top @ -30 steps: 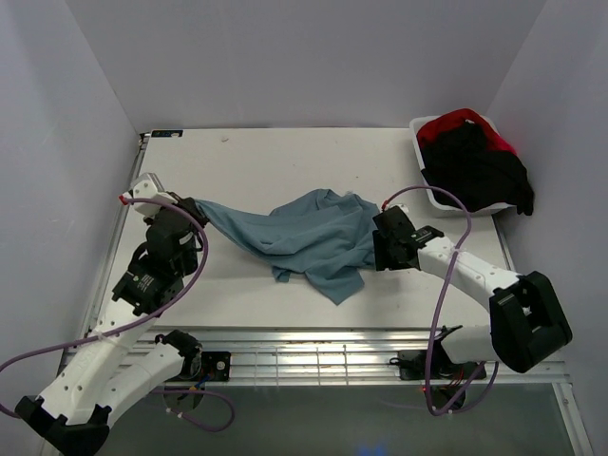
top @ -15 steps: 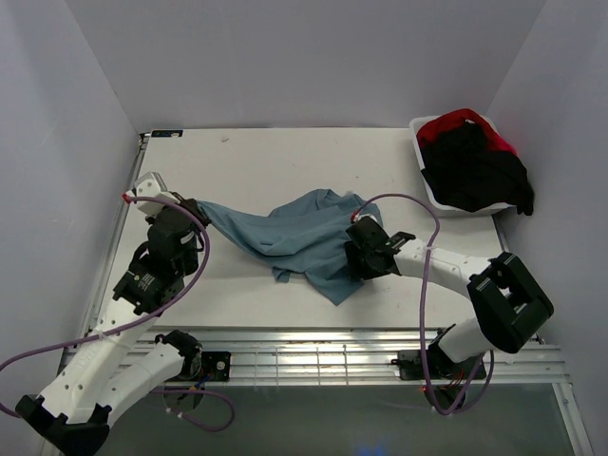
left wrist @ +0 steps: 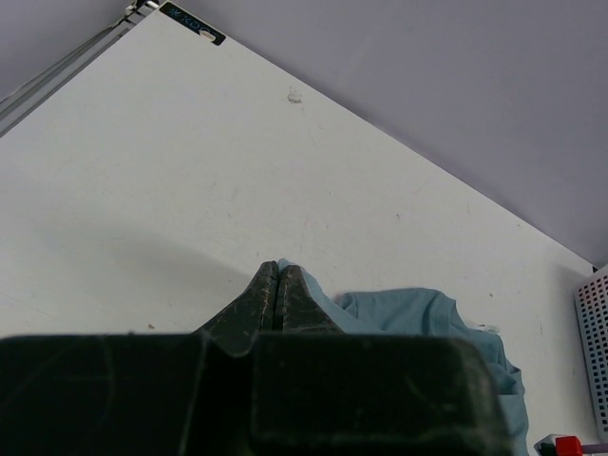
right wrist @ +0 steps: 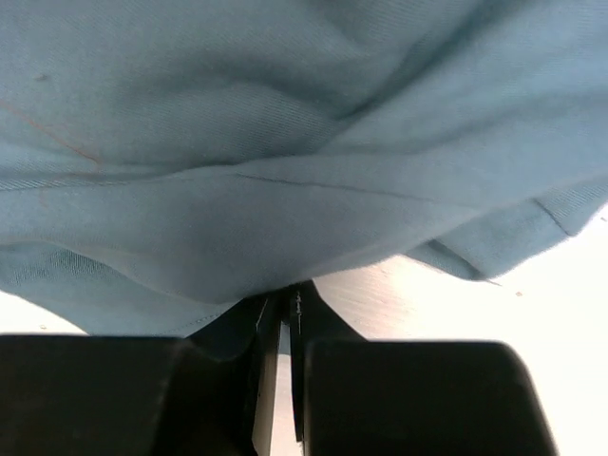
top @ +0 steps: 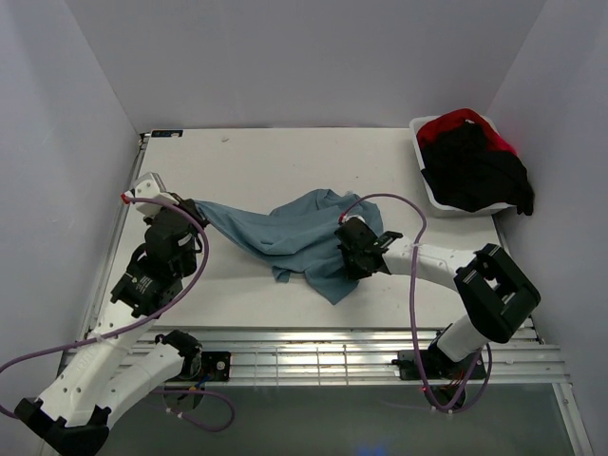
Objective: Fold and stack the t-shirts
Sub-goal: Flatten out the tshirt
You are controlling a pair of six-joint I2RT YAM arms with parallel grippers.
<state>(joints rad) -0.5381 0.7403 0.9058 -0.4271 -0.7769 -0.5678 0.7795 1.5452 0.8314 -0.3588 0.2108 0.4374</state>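
Left claw [top: 190,208]: clenched on teal t-shirt [top: 304,233] corner, 9 o'clock. Right claw [top: 349,249]: clenched on same shirt's 4 o'clock hem. Shirt crumpled at table [top: 285,157] centre; black and red t-shirts [top: 475,166] in tub [top: 435,198], 2 o'clock.

t-shirt [top: 302,231] between left claw [top: 193,208] and right claw [top: 350,255], tub [top: 439,200] far right

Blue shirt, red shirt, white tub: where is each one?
blue shirt [top: 304,233], top view, crumpled middle.
red shirt [top: 454,122], top view, top of the pile.
white tub [top: 443,202], top view, near left wall.
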